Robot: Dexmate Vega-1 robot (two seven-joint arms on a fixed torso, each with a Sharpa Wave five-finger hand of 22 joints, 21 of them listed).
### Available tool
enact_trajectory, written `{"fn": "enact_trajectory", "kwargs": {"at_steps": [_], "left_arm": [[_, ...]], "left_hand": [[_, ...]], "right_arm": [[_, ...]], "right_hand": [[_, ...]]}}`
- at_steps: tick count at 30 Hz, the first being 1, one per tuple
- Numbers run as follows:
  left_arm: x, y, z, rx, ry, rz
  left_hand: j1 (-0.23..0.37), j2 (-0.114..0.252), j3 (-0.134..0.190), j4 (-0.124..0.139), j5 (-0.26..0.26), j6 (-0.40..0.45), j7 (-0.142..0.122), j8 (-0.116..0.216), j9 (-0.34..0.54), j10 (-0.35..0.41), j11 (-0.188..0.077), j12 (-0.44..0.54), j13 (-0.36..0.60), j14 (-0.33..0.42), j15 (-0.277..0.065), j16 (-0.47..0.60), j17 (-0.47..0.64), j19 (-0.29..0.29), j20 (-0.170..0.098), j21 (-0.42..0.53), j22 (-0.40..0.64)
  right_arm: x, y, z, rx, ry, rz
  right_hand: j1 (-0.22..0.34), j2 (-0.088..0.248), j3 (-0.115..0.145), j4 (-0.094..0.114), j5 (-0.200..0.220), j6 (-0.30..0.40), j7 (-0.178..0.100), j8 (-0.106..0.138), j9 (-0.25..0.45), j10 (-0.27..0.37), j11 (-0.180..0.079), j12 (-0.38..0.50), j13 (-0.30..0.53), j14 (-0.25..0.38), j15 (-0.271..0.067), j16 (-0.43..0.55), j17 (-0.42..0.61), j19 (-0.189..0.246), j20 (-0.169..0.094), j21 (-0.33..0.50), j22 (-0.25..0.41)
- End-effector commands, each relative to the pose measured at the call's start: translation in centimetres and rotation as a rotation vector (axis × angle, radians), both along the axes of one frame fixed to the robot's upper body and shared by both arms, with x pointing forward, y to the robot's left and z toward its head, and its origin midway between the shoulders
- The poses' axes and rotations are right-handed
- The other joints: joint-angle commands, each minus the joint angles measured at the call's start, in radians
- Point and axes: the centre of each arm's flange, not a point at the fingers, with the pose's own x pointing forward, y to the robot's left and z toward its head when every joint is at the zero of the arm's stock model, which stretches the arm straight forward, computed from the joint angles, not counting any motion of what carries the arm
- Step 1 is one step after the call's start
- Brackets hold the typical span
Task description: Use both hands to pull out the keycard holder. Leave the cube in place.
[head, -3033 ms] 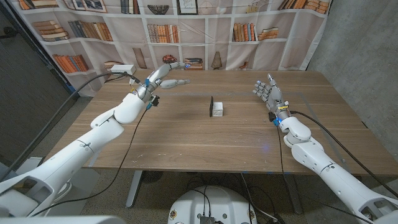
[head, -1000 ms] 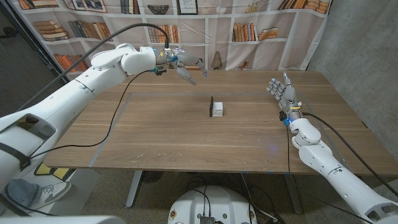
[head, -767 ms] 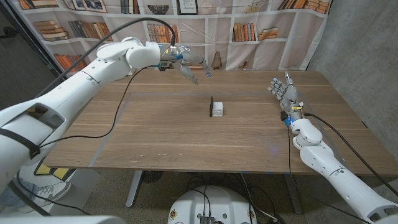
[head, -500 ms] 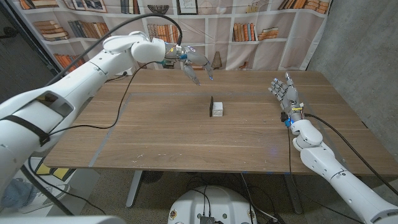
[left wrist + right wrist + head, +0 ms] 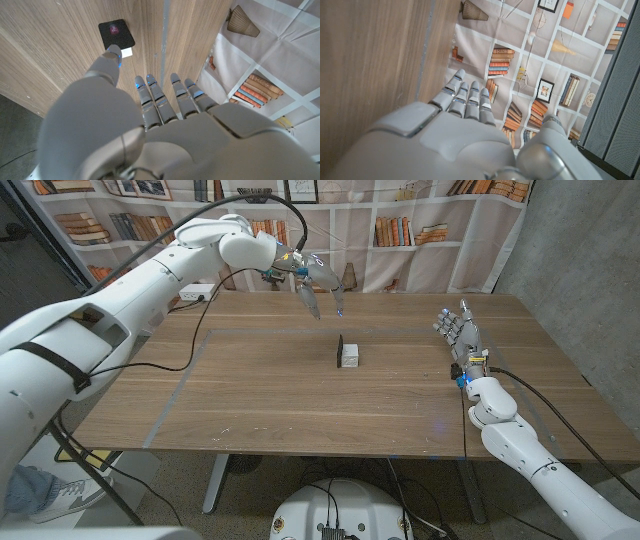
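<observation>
A black keycard holder (image 5: 340, 349) stands on edge at the table's middle, leaning against the left side of a small white cube (image 5: 350, 357). In the left wrist view the black keycard holder (image 5: 116, 33) covers most of the white cube (image 5: 127, 51). My left hand (image 5: 318, 284) hovers in the air above and behind them, fingers spread and pointing down, holding nothing. My right hand (image 5: 458, 330) hovers level above the table's right side, fingers apart and empty, well to the right of the cube.
The wooden table (image 5: 260, 400) stretches wide around the two objects. A bookshelf-printed backdrop (image 5: 400, 220) hangs behind its far edge. A white box (image 5: 195, 294) with cables lies at the far left.
My left arm has swung up from the far left and moved right, bringing its hand above the area behind the holder. My right hand shifted slightly right. Holder and cube have not moved.
</observation>
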Motion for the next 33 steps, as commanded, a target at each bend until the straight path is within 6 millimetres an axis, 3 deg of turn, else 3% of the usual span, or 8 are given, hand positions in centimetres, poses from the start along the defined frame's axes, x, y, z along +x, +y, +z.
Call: {"fn": "enact_trajectory", "kwargs": {"at_steps": [1, 33], "left_arm": [[0.4, -0.5, -0.3, 0.058, -0.019, -0.039], [2.8, -3.5, -4.1, 0.168, -0.091, -0.186]], "left_hand": [[0.009, 0.001, 0.003, 0.004, 0.007, 0.005, -0.006, 0.004, 0.001, 0.009, 0.0, 0.0, 0.005, 0.01, -0.149, 0.006, 0.004, 0.011, 0.0, -0.002, 0.005], [0.021, 0.004, -0.001, 0.008, 0.008, 0.011, -0.008, 0.002, 0.003, 0.015, -0.001, -0.004, 0.004, 0.006, -0.147, 0.003, 0.006, 0.032, 0.012, -0.008, 0.006]], "right_arm": [[-0.6, 1.0, -1.3, 0.027, 0.011, -0.013], [-1.1, 2.2, -2.0, 0.027, 0.021, -0.021]], "right_hand": [[0.008, 0.005, 0.004, -0.003, 0.0, 0.007, 0.004, 0.001, 0.003, 0.005, 0.001, 0.0, 0.004, 0.011, 0.002, -0.002, 0.001, 0.009, 0.0, -0.004, 0.004], [0.009, 0.009, 0.003, -0.003, -0.001, 0.008, 0.003, 0.0, 0.003, 0.007, 0.0, -0.003, 0.004, 0.011, 0.001, -0.004, 0.002, 0.01, 0.001, -0.007, 0.005]]}}
